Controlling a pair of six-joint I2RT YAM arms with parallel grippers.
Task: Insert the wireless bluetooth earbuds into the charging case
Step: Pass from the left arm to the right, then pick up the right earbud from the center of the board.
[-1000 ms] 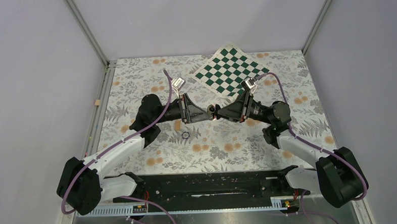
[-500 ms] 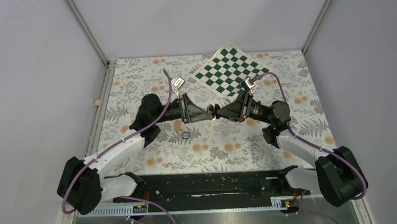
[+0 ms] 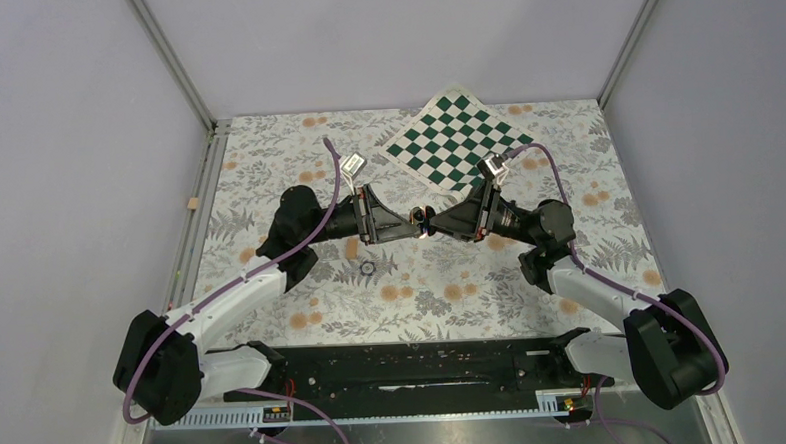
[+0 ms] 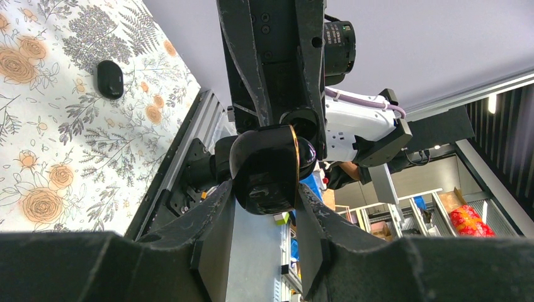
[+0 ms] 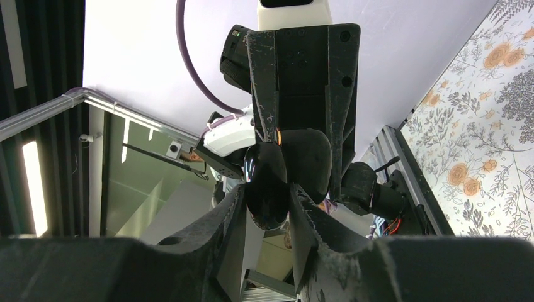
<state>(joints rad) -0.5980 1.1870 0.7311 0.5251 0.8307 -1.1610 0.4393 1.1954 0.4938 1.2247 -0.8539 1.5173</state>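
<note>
The desk (image 3: 452,299) is covered with a pale flower-printed cloth, and a green-and-white chequered mat (image 3: 455,139) lies at its far side. Neither is in use for the moment. The two black-and-white arms lean inward from both sides and meet above the middle of the desk, fingertip against fingertip.

The left gripper (image 4: 264,196) is nearly closed and clamps the small black rounded charging case (image 4: 261,165) by its two flat sides. The right gripper (image 5: 267,202) comes from the opposite direction, its fingers also narrow, and pinches the same case at the other end. So the case is in the air between both grippers, well above the cloth.

A thin gold line runs across the case where the two halves join, and each gripper seems to hold a different half. I judge that this is the reason for the double grip: one side keeps the body steady while the other can swing the hinged lid. I cannot tell how far the lid is open.

In the left wrist view a glossy black oval (image 4: 110,78) lies on the cloth, well apart from the case. It is too big to be one of the earbuds. The earbuds I cannot find.

A small dark ring (image 3: 367,267) and a short tan strip (image 3: 353,249) lie below the left arm, with no visible role.
</note>
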